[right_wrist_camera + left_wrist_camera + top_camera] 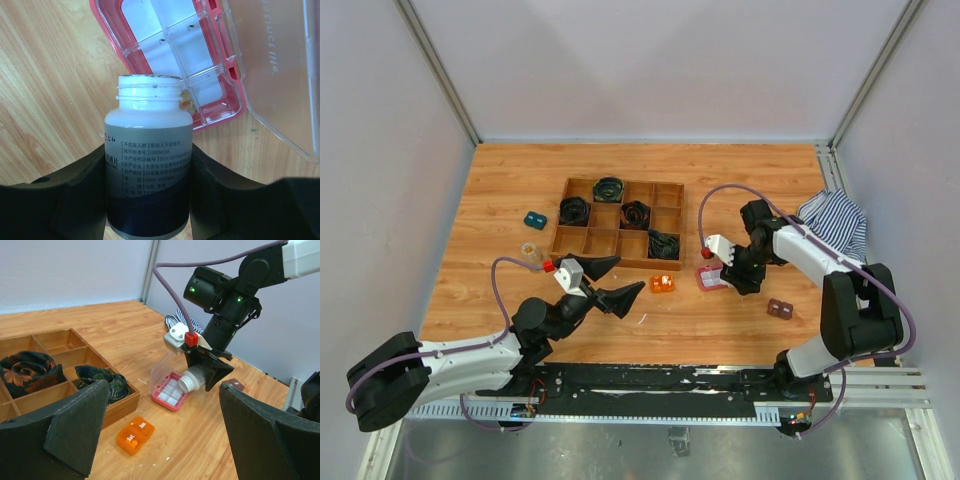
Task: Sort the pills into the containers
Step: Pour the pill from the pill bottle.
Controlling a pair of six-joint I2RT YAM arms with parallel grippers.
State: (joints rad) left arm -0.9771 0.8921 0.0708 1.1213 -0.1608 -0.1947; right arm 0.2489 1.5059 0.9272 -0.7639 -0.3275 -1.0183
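My right gripper (148, 167) is shut on a dark-labelled bottle (149, 150) with a white neck and no cap. The bottle is tipped mouth-first over the pink box (107, 30), whose clear lid (270, 75) stands open. The box's compartments look empty except for a yellowish-brown pill in the one by the bottle's mouth. In the left wrist view the bottle (195, 380) hangs just above the pink box (170, 392). My left gripper (630, 273) hovers open near the table's front, with nothing between its fingers. A small clear vial (530, 249) stands left of the wooden tray.
A small orange pill case (135, 435) with orange pills inside lies in front of my left gripper. The wooden tray (620, 225) holds rolled-up dark patterned cloths. A blue case (535, 220), a brown case (780, 309) and a striped cloth (835, 222) lie around.
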